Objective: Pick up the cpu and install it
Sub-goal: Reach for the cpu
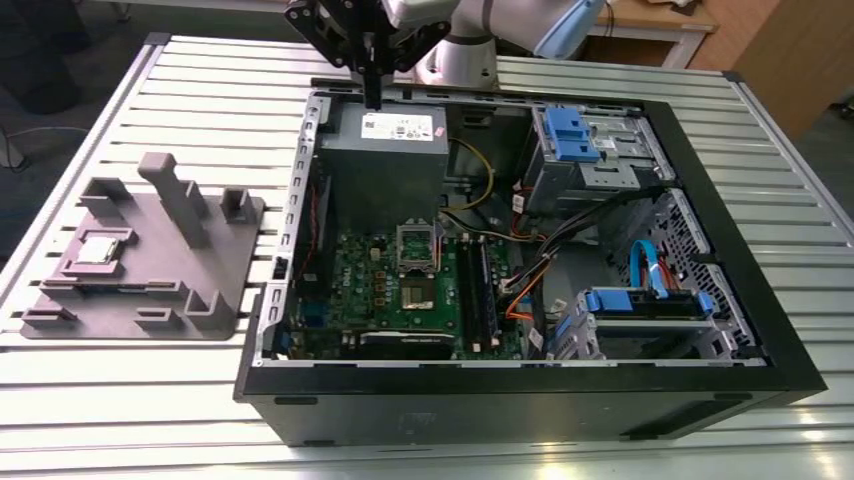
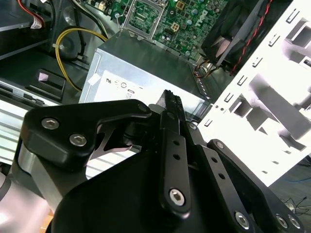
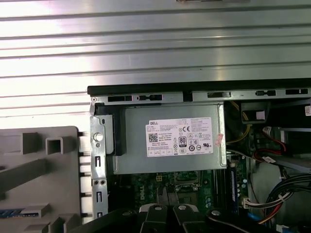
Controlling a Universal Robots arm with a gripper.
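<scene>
Shiny metal slats made the top of the table (image 1: 160,100), and a big black computer case (image 1: 534,405) lay open on it. Inside the case were a green circuit board (image 1: 400,295), a hollow square metal socket frame (image 1: 418,245) and a grey metal power box with a white sticker (image 1: 387,150). Blue plastic parts and many coloured wires sat on the exterior view's right side of the case. Just beside the case, on the exterior view's left, lay a large grey plastic tray with upright blocks (image 1: 200,300). The small flat square cpu with a silvery-grey top (image 1: 104,247) lay flat in a low pocket of that tray. It was well apart from the arm. The black end effector (image 1: 375,103) hung over the far edge of the case, pointing down above the power box. It was clenched, its two thin fingers (image 2: 170,109) pressed together with nothing between them. In the first wrist view the white sticker sat right under the camera, with the tray off to one side.
</scene>
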